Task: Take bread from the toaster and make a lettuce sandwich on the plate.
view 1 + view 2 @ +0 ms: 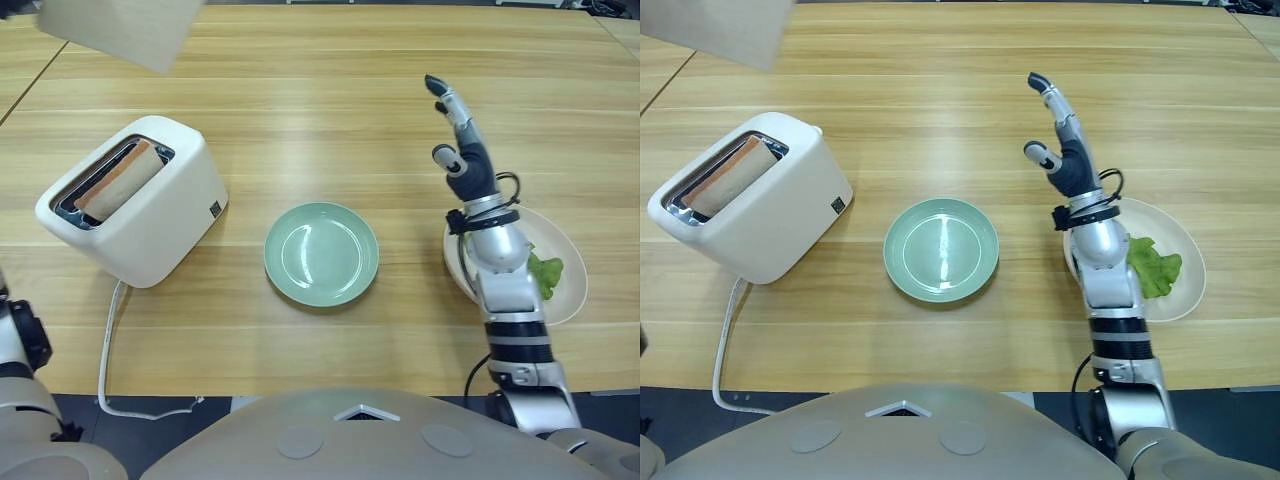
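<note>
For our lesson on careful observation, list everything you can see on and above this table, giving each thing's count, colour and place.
toaster: one, white, left part of the table
bread slice: one, brown, standing in the toaster's slot
green plate: one, pale green, middle of the table, empty
cream plate: one, cream, right side near the front edge
lettuce: one piece, green, on the cream plate
cord: one, white, from the toaster over the front edge
flat piece: one, pale tan, top left corner; cannot tell what it is
table: one, light wood, under everything
right hand: one, grey and black, open, raised beyond the cream plate
</note>
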{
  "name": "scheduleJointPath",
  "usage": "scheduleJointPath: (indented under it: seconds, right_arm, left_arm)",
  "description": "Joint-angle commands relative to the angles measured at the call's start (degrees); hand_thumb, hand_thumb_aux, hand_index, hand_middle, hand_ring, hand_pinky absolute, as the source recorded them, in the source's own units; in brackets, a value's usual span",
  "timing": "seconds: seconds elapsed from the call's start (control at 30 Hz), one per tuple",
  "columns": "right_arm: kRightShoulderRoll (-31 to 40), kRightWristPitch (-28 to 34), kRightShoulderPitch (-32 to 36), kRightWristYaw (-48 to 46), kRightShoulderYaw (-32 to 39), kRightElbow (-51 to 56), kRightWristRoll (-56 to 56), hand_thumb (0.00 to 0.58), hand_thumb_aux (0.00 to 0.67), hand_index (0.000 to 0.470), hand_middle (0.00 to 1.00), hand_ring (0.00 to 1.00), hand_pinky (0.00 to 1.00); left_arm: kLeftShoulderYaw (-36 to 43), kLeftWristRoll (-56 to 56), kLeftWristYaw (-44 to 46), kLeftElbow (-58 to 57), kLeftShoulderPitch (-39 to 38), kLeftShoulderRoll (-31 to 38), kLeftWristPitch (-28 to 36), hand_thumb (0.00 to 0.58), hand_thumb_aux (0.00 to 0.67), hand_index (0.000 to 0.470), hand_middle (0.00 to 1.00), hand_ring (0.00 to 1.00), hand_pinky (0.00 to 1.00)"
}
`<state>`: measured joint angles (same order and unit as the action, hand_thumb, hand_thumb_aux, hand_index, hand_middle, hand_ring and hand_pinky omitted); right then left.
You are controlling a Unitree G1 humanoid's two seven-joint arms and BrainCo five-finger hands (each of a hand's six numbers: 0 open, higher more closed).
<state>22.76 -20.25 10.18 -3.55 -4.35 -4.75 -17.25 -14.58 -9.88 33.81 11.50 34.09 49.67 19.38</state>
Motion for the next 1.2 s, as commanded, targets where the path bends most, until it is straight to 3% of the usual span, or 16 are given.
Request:
scheduleJointPath:
  seconds: [0.03, 0.13, 0.27, 0.47, 0.67, 0.7, 0.77, 0.8, 0.83, 0.87, 0.9, 0.93, 0.97, 1.2]
  right_arm:
    - [15.1, 1.5, 2.0, -2.4, -1.1, 4.9, -14.0, 0.000, 0.000, 0.000, 0.00, 0.00, 0.00]
    - [26.8, 2.0, 0.7, -4.7, 1.5, 10.4, -25.4, 0.000, 0.000, 0.000, 0.00, 0.00, 0.00]
    - [34.6, 1.8, -3.5, -12.6, 2.3, 12.1, -25.5, 0.000, 0.000, 0.000, 0.00, 0.00, 0.00]
    - [39.1, 3.3, -7.7, -19.7, 4.4, 13.8, -26.5, 0.000, 0.000, 0.000, 0.00, 0.00, 0.00]
    - [41.1, 3.0, -8.5, -21.9, 9.2, 17.0, -29.4, 0.000, 0.000, 0.000, 0.00, 0.00, 0.00]
    - [41.2, 3.0, -8.5, -22.0, 9.9, 17.4, -29.9, 0.066, 0.039, 0.028, 0.00, 0.00, 0.00]
    - [41.2, 2.7, -8.2, -22.0, 11.6, 18.2, -31.2, 0.116, 0.071, 0.050, 0.00, 0.00, 0.00]
    - [41.2, 2.6, -8.0, -21.9, 12.5, 18.7, -32.0, 0.164, 0.102, 0.072, 0.00, 0.00, 0.00]
    - [41.4, 2.6, -7.9, -21.8, 13.3, 19.0, -32.6, 0.237, 0.155, 0.109, 0.00, 0.00, 0.00]
    - [41.5, 2.5, -7.9, -21.7, 13.9, 19.2, -33.2, 0.379, 0.276, 0.194, 0.00, 0.00, 0.00]
    - [41.5, 2.3, -7.7, -21.3, 14.4, 19.4, -33.6, 0.470, 0.378, 0.265, 0.00, 0.00, 0.00]
    - [41.3, 2.0, -7.4, -20.8, 14.8, 19.4, -33.9, 0.543, 0.502, 0.352, 0.00, 0.00, 0.00]
    - [41.1, 1.6, -6.9, -19.9, 15.2, 19.1, -34.0, 0.580, 0.662, 0.464, 0.00, 0.00, 0.00]
    - [41.2, -3.1, -5.1, -11.3, 12.0, 12.5, -30.9, 0.580, 0.670, 0.470, 0.00, 0.00, 0.00]
  left_arm:
    - [6.1, -6.3, 3.2, 1.3, -4.7, -7.2, 6.0, 0.580, 0.670, 0.470, 0.00, 0.00, 0.00]
    - [12.4, -8.0, 7.5, -1.0, -9.8, -10.9, 7.2, 0.580, 0.670, 0.470, 0.00, 0.00, 0.00]
    - [21.4, -4.6, 11.6, -1.7, -13.5, -12.2, 5.3, 0.580, 0.670, 0.470, 0.00, 0.00, 0.00]
    - [31.2, 1.4, 11.6, -4.6, -13.2, -16.8, 3.9, 0.580, 0.670, 0.470, 0.00, 0.00, 0.00]
    - [38.8, 8.1, 13.1, -11.4, -7.8, -20.8, 2.9, 0.580, 0.670, 0.470, 0.00, 0.00, 0.00]
    - [39.9, 9.1, 13.3, -12.4, -7.1, -21.4, 2.7, 0.580, 0.670, 0.470, 0.00, 0.00, 0.00]
    - [42.3, 12.2, 13.3, -14.4, -5.9, -22.3, 1.5, 0.580, 0.670, 0.470, 0.00, 0.00, 0.00]
    - [43.2, 13.6, 12.9, -15.3, -5.5, -22.8, 1.0, 0.464, 0.370, 0.260, 0.00, 0.00, 0.00]
    - [43.5, 14.5, 12.5, -15.8, -5.2, -23.3, 0.6, 0.000, 0.000, 0.000, 0.00, 0.00, 0.00]
    - [43.5, 15.1, 12.1, -15.9, -5.1, -23.7, 0.4, 0.000, 0.000, 0.000, 0.00, 0.00, 0.00]
    - [43.0, 15.2, 11.8, -15.6, -5.0, -24.1, 0.3, 0.000, 0.000, 0.000, 0.00, 0.00, 0.00]
    - [42.0, 15.4, 11.3, -15.0, -4.9, -24.2, 0.1, 0.000, 0.000, 0.000, 0.00, 0.00, 0.00]
    - [41.1, 15.5, 10.8, -14.4, -4.7, -24.2, 0.0, 0.000, 0.000, 0.000, 0.00, 0.00, 0.00]
    - [31.1, 14.0, 7.2, -6.0, -4.4, -22.0, -1.6, 0.000, 0.000, 0.000, 0.00, 0.00, 0.00]
